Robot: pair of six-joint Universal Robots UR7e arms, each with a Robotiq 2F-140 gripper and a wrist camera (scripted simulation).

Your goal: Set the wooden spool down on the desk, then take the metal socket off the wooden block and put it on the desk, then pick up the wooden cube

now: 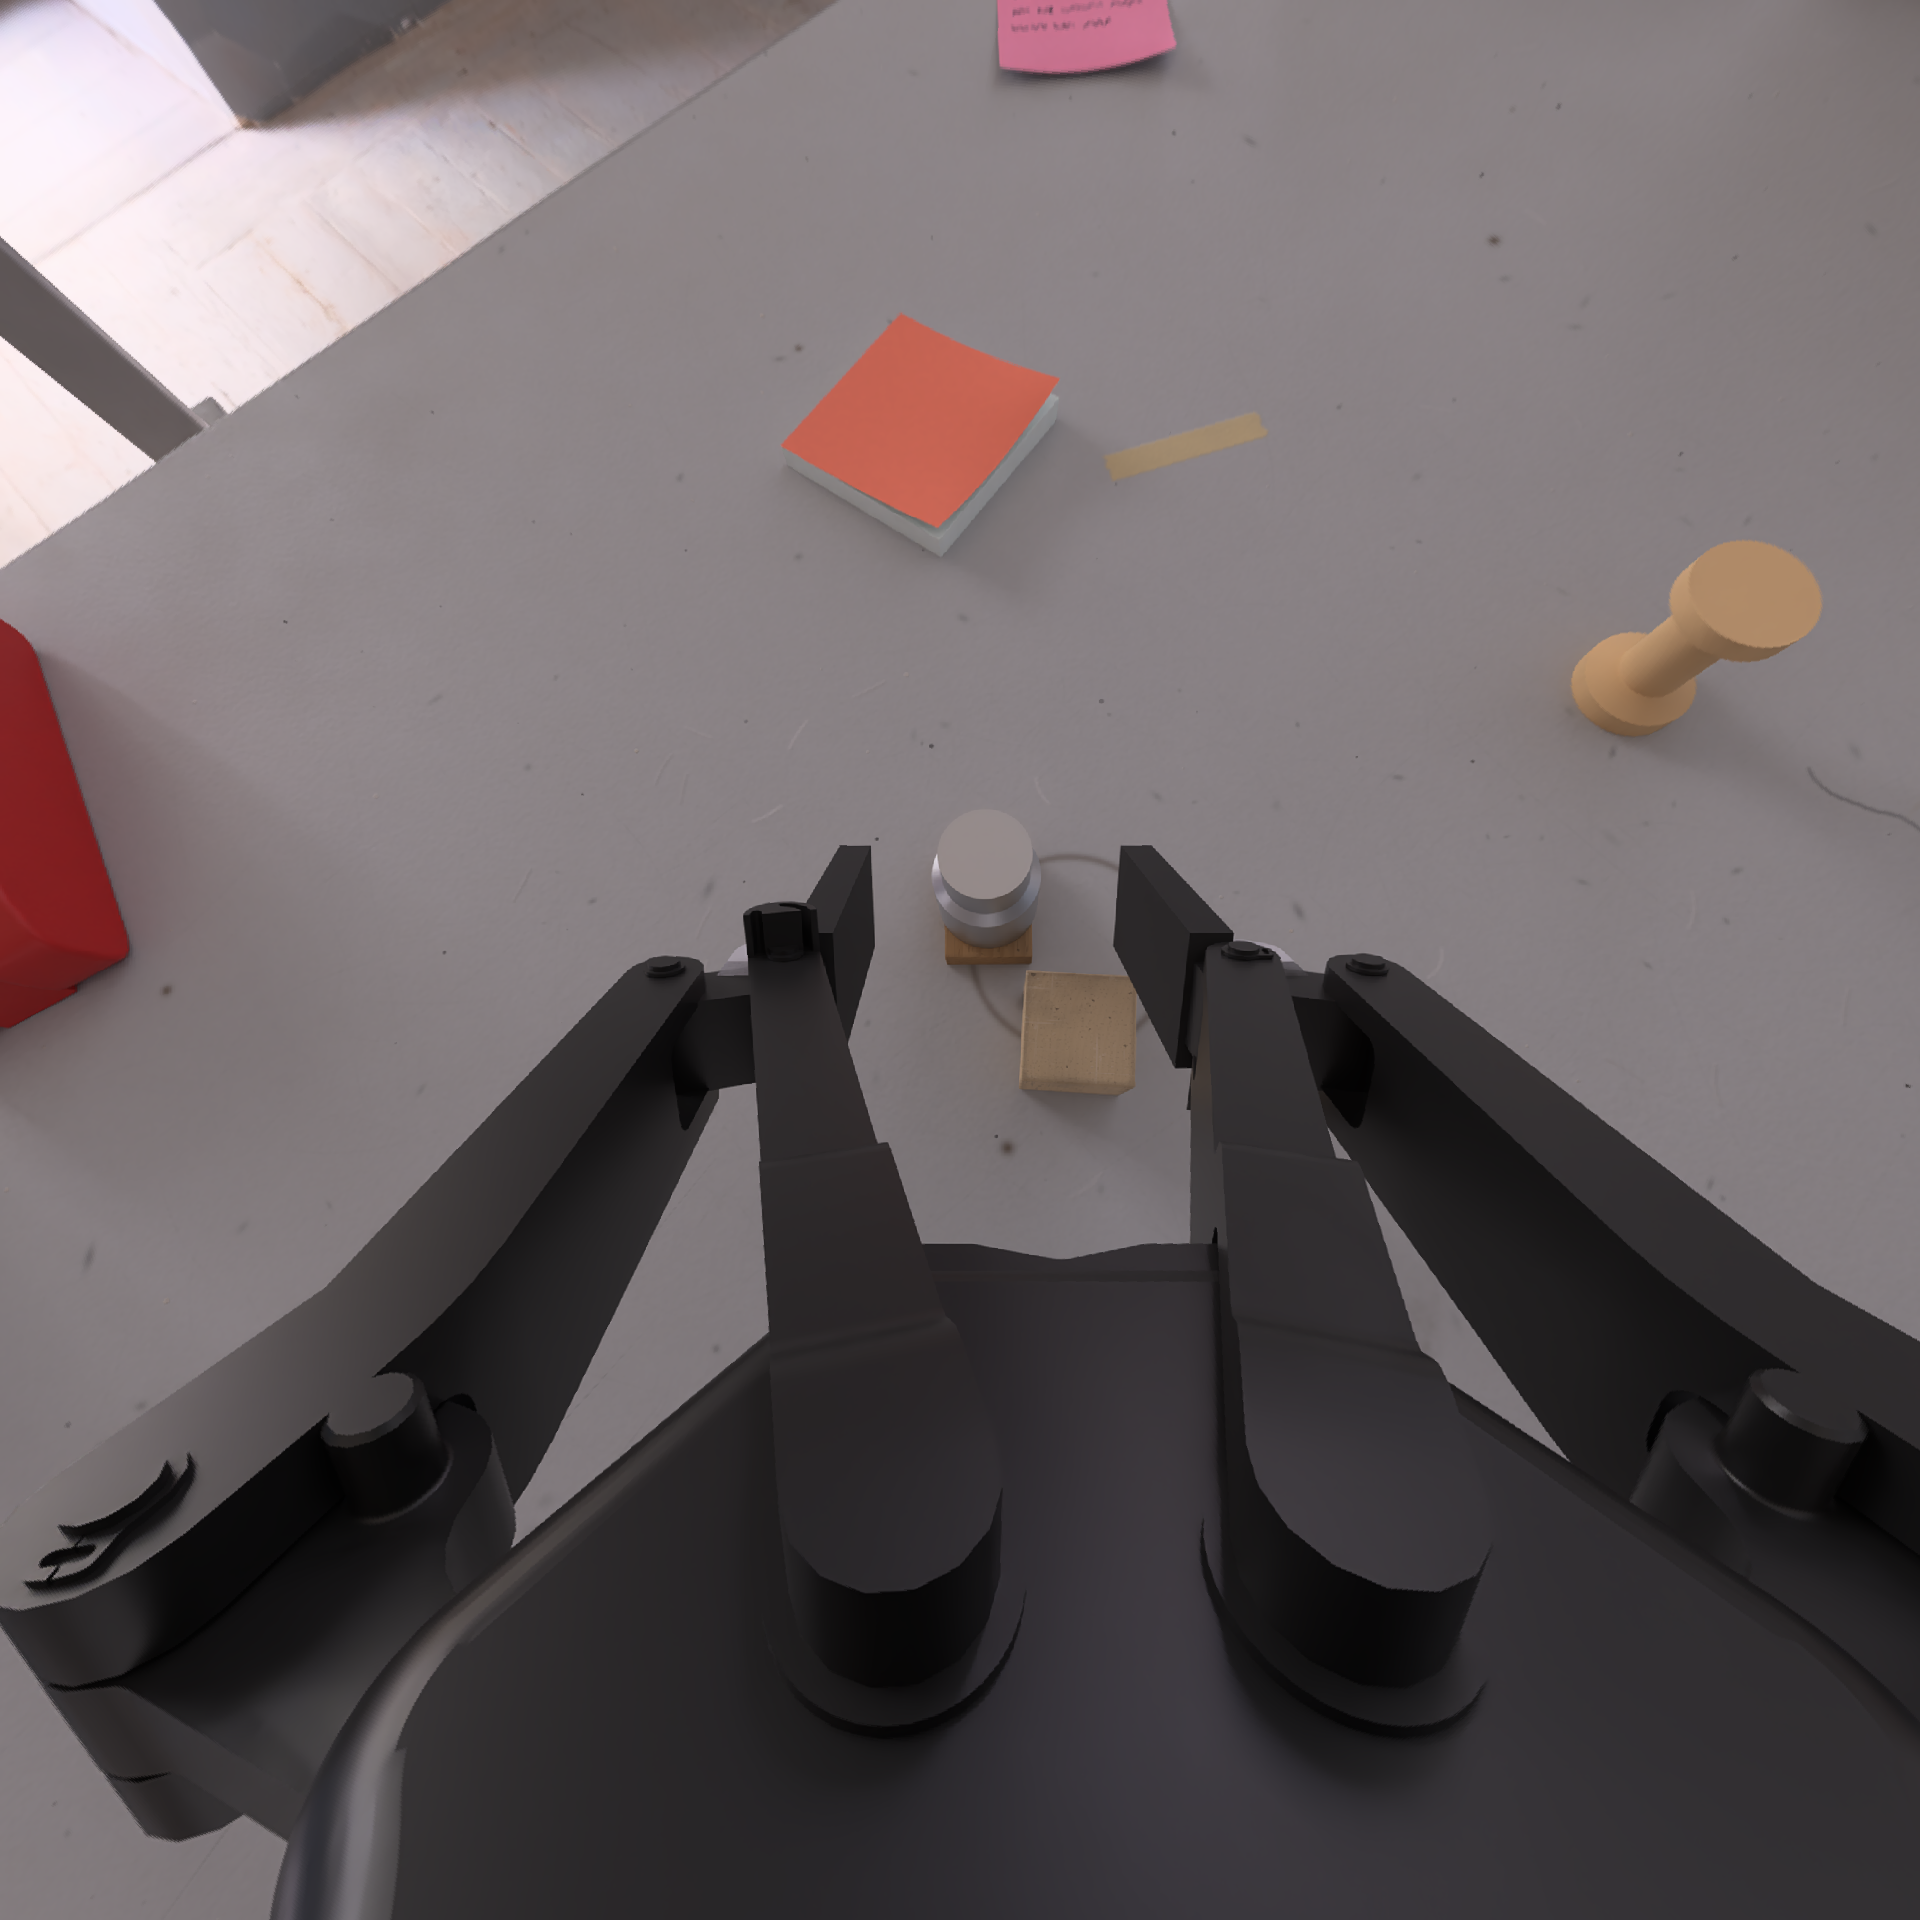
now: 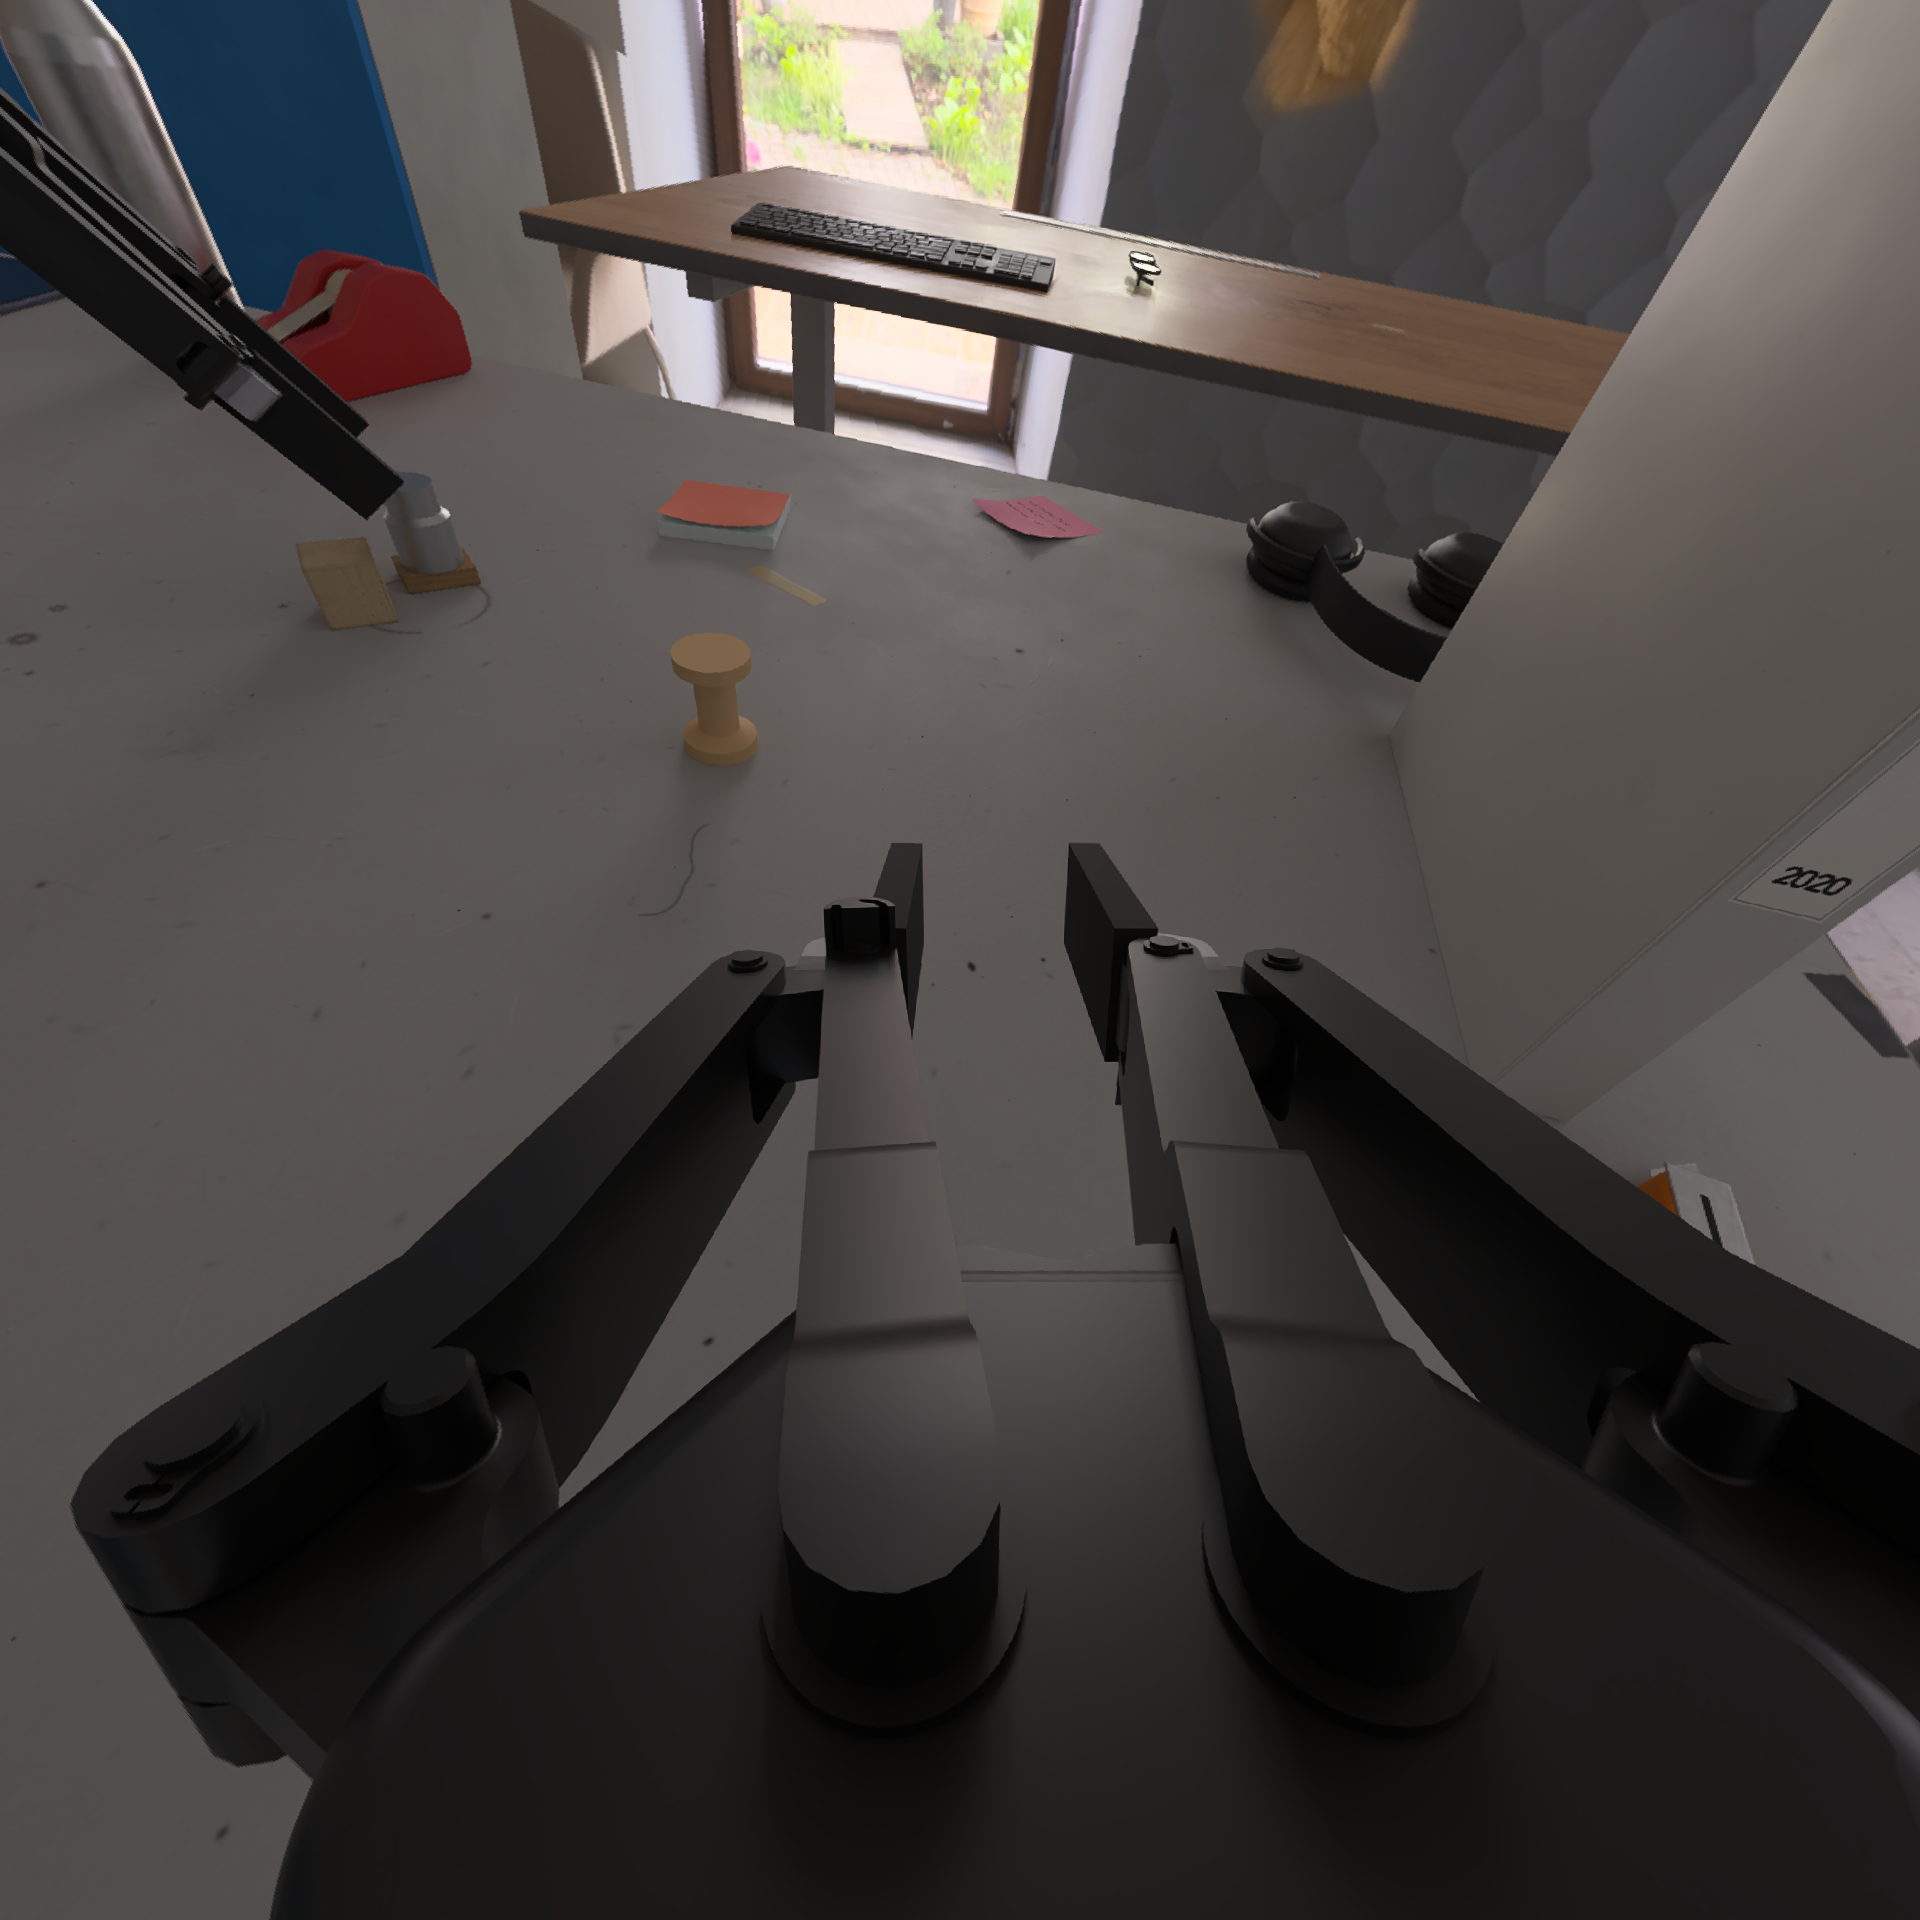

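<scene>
The metal socket (image 1: 985, 881) stands upright on a small flat wooden block (image 1: 990, 948) on the grey desk (image 1: 520, 727). The pale wooden cube (image 1: 1075, 1031) lies just beside the block. My left gripper (image 1: 992, 914) is open and empty above them, one finger on each side of the socket. The wooden spool (image 1: 1696, 636) stands alone on the desk to the right. In the right wrist view the spool (image 2: 713, 698), socket (image 2: 424, 530), block (image 2: 436, 571) and cube (image 2: 345, 582) show ahead. My right gripper (image 2: 994, 914) is open and empty above bare desk.
An orange-topped notepad (image 1: 923, 431), a tan strip (image 1: 1184, 445) and a pink sticky note (image 1: 1086, 31) lie farther off. A red tape dispenser (image 1: 42, 821) stands at the left. Black headphones (image 2: 1351, 582) and a white box (image 2: 1662, 520) stand at the right. The desk edge runs along the upper left (image 1: 312, 384).
</scene>
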